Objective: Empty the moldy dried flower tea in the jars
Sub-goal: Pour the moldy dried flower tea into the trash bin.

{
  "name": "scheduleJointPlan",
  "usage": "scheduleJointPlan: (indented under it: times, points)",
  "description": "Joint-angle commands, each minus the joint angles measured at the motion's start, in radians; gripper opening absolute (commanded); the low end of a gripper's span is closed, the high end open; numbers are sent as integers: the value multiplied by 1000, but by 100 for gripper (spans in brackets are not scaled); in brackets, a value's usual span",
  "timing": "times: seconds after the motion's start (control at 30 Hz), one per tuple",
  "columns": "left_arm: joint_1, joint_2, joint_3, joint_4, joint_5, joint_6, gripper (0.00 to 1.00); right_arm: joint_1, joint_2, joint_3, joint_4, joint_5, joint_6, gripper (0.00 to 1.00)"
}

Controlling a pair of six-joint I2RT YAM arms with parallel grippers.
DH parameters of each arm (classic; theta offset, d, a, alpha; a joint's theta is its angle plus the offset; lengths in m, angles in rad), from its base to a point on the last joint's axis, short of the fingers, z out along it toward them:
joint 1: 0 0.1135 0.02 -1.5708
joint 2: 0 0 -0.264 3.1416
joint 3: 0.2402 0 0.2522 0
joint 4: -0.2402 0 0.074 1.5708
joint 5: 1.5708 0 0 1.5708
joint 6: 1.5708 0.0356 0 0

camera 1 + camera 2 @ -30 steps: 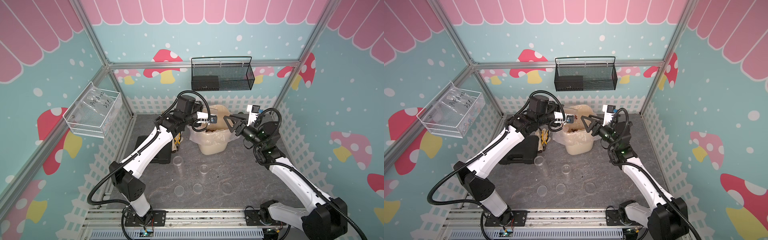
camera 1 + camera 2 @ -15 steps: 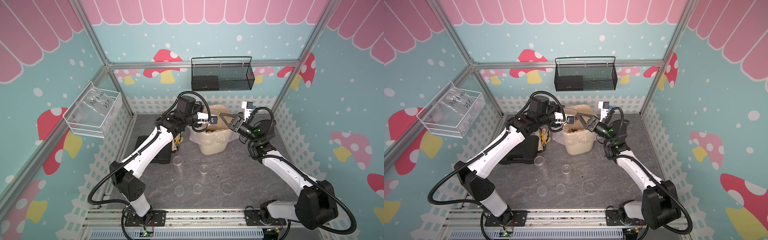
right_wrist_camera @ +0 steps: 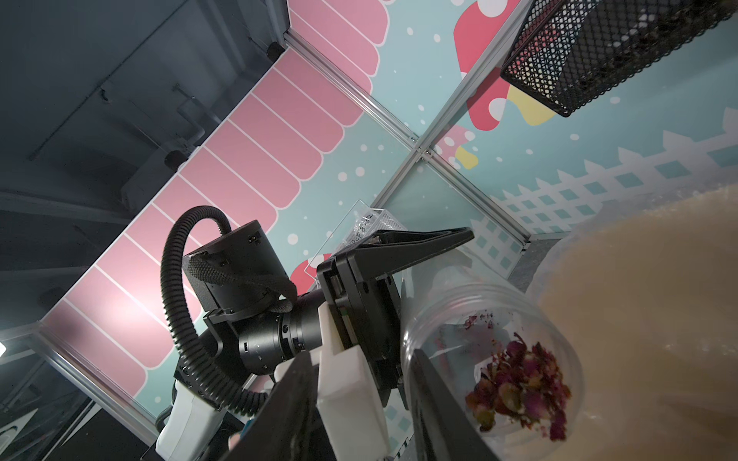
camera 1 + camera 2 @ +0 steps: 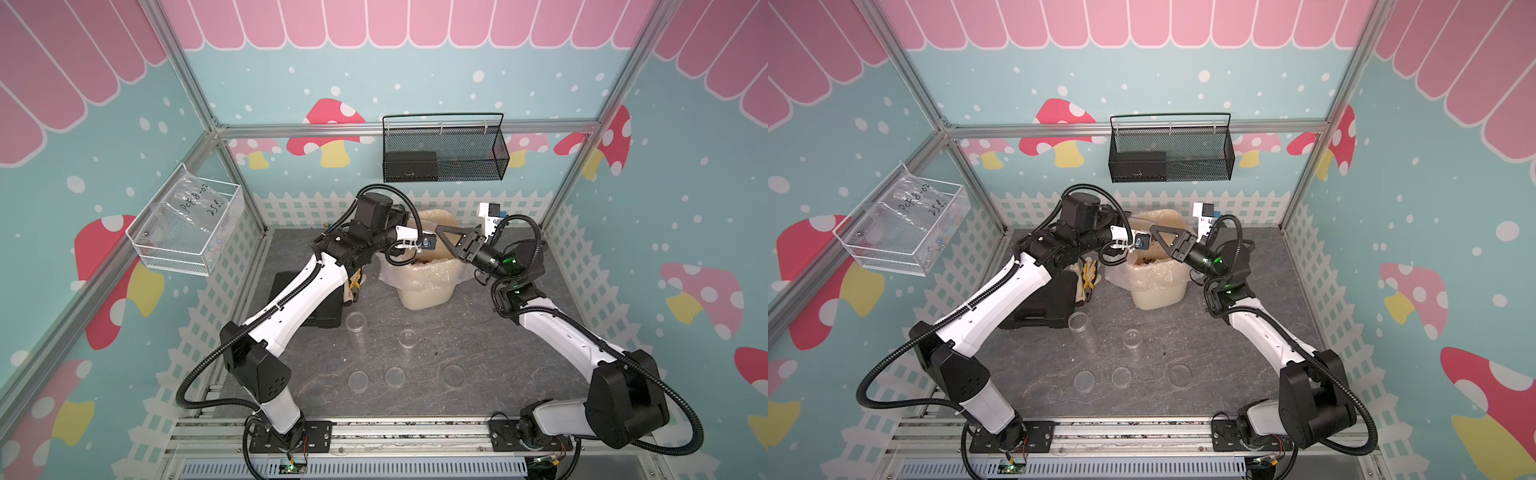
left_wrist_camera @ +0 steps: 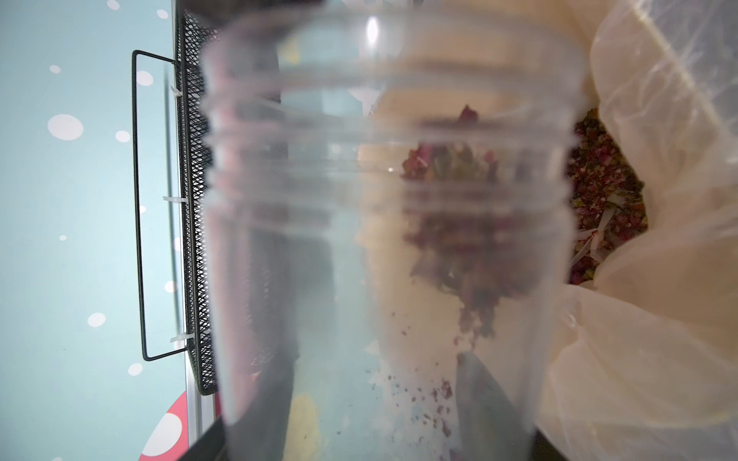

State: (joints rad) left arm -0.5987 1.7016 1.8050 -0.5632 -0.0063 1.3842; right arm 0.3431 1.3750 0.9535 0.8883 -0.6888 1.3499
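Starting nearest, well in front of the bin (image 4: pixel 424 293): three round clear lids (image 4: pixel 395 377) lie flat on the desk (image 4: pixel 478 332) in a row, none touching. Between lids and bin stand a tall jar (image 4: pixel 356 330) and a short jar (image 4: pixel 408 338), both upright, uncapped, empty-looking, near each other but apart. Just beside the bin on the robot's left: black case (image 4: pixel 299 299) flat on the desk, yellow-handled pliers (image 4: pixel 354 286) between case and bin. Bin is cream, with a clear bag liner (image 4: pixel 390 272) draped over its rim and a heap of moldy dried flower tea (image 5: pixel 607 187) inside. Above the bin the left fingers (image 3: pixel 419 247) are clamped on the third jar (image 3: pixel 459 319), which is tipped onto its side, uncapped. A small clump (image 3: pixel 519 383) of buds lies on its lower wall near the mouth, with a few crumbs further back. Right fingers (image 3: pixel 437 403) hover over the bin's rim on the robot's right, just beside that jar's mouth. They are spread apart with nothing gripped between them; can't tell whether one touches the jar. Beyond the bin: black mesh basket (image 4: pixel 444 153) hung on the back wall, a dark box inside. White wire basket on the side wall, well apart from the bin on the robot's left, holds a plastic bag with handwriting.
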Motion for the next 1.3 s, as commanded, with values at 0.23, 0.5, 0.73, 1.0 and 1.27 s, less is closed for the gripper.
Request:
scheduleJointPlan:
  times: [0.23,0.5,0.73,1.0,1.27]
  points:
    - [-12,-29,-27,29,9,23,0,20,26,24,51,-6,38,38]
    - [-14,-35,-46,41,14,35,0,24,50,30,73,-8,57,29]
    - [-14,-46,-67,67,9,46,0,24,68,30,93,-5,83,17]
    - [-15,-56,-84,88,9,56,0,25,80,19,123,-2,110,4]
    - [-14,-59,-104,117,-17,59,0,24,78,6,158,9,117,0]
